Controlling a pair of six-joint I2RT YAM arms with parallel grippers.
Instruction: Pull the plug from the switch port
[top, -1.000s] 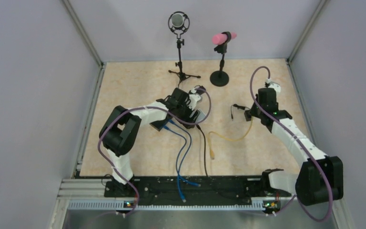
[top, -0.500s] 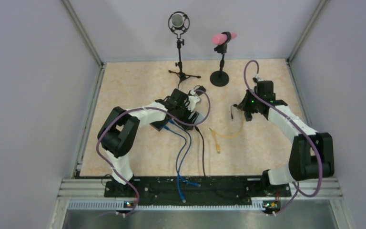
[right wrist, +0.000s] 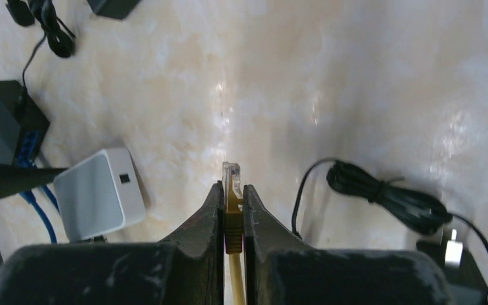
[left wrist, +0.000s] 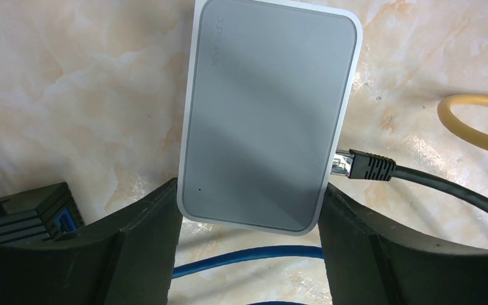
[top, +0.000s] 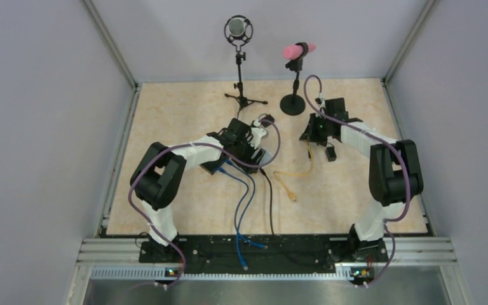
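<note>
A white switch (left wrist: 267,114) lies on the marble table, and my left gripper (left wrist: 249,203) is shut on its near end, one finger on each side. A black plug (left wrist: 368,166) on a black cable sits in a port on the switch's right side. In the top view my left gripper (top: 255,149) is at the table's middle. My right gripper (right wrist: 233,190) is shut on a yellow plug (right wrist: 231,175), free of any port, with its yellow cable (top: 292,175) trailing on the table. In the top view my right gripper (top: 309,131) is right of the switch (right wrist: 98,190).
A black switch (right wrist: 3,124) with blue cables (top: 244,203) lies left of the white one. A black power adapter (top: 331,154) with a coiled cord (right wrist: 387,194) lies near my right gripper. Two microphone stands (top: 292,105) stand at the back.
My right arm has swung left and toward the back, carrying the yellow plug and dragging its cable along. My left arm and the white switch have not moved.
</note>
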